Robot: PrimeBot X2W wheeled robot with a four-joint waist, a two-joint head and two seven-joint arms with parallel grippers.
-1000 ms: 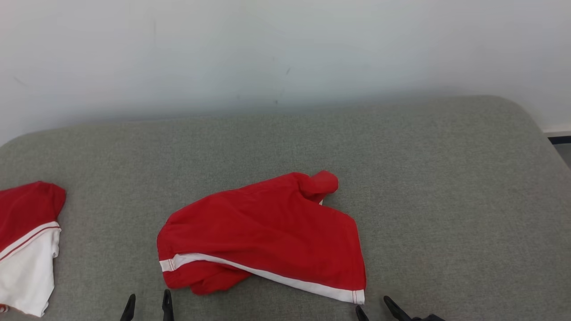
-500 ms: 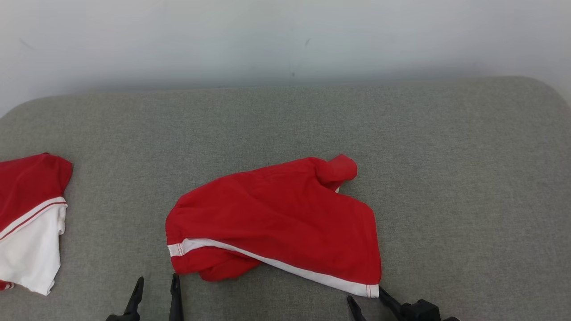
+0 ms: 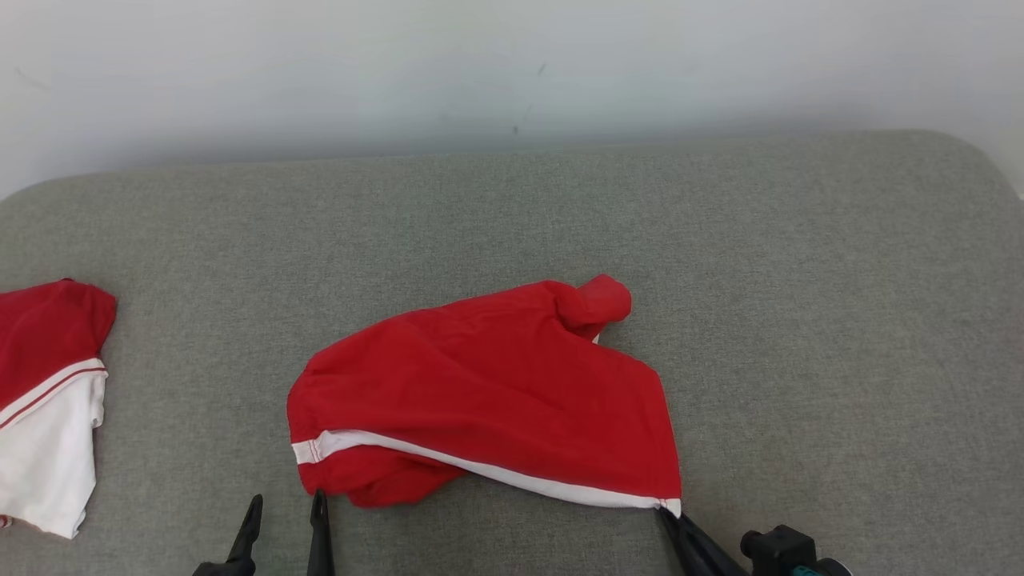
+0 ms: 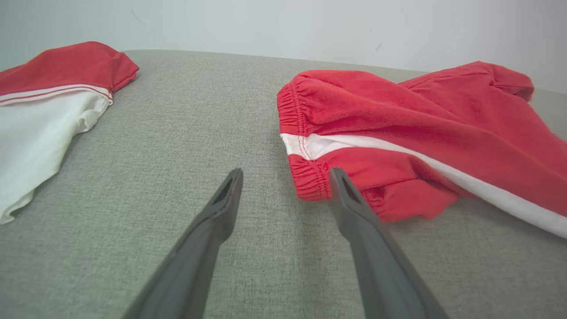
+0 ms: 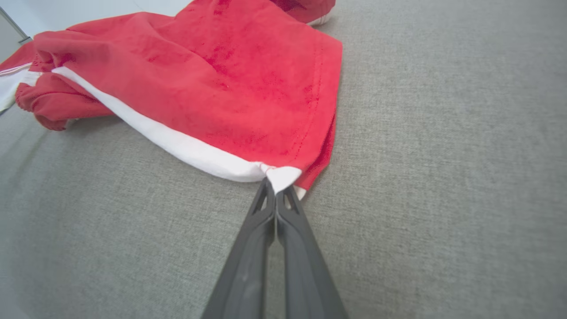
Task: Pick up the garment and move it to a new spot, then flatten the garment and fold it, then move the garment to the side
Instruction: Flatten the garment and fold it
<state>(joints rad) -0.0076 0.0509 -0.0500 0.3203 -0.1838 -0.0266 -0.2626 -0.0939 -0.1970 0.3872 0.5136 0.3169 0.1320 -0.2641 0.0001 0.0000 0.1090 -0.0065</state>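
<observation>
– Jaws on the right gripper (image 5: 275, 188) are seen pressed together, and a white corner of the garment (image 5: 199, 79) is pinched between their tips.
– Which corner is caught?
– The near right one, where the white stripe (image 5: 177, 148) meets the hem. The cloth is drawn to a small point at the fingertips.
– And the left gripper (image 4: 285, 177)?
– Its jaws are held wide apart and nothing is gripped. From the left wrist, the finger (image 4: 350, 208) on that view's right is seen just beside the elastic waistband (image 4: 310, 181) at the garment's near left end. Whether the cloth is touched cannot be told.
– Where is the garment laid?
– It is spread, crumpled, on the grey cushion (image 3: 800, 320), toward the near side and about midway across in the head view. The red cloth is rumpled, the white stripe is run along its near edge, and a bunched lump (image 3: 596, 300) is raised at the far end.
– Is anything else found on the cushion?
– A second red and white garment (image 3: 48, 400) is laid at the far left, well apart from the first. A pale wall (image 3: 480, 64) is seen behind the cushion.
</observation>
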